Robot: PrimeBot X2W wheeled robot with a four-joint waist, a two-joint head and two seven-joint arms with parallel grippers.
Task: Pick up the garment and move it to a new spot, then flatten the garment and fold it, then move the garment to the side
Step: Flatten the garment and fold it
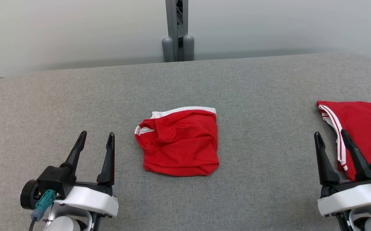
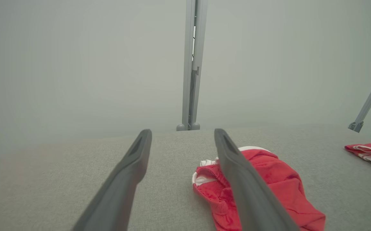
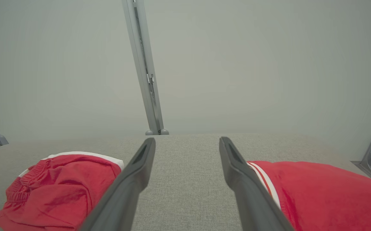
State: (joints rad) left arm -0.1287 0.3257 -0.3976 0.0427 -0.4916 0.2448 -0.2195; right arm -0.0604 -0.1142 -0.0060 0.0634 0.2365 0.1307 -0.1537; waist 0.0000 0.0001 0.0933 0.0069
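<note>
At the lower left of my head view, the left gripper (image 1: 97,134) hangs over the grey worktop (image 1: 253,83) with its two dark fingers spread wide and nothing between them. Just to its right, near the middle of the worktop, lies the garment (image 1: 180,142). It is a pair of red shorts with a white band, bunched into a rough, wrinkled square, its gathered waistband turned toward the left gripper. It lies apart from both grippers. Through the left wrist camera I see it beside and partly behind that gripper's right finger. Behind it, at the far edge of the worktop, a grey metal post (image 1: 176,29) rises against a pale wall. Further right, the right gripper (image 1: 330,133) also stands wide, holding nothing. Its outer finger overlaps the white-striped edge of a second red piece of clothing (image 1: 368,125), which lies at the right edge of the worktop and runs out of my view. I cannot tell whether the finger touches the cloth.
</note>
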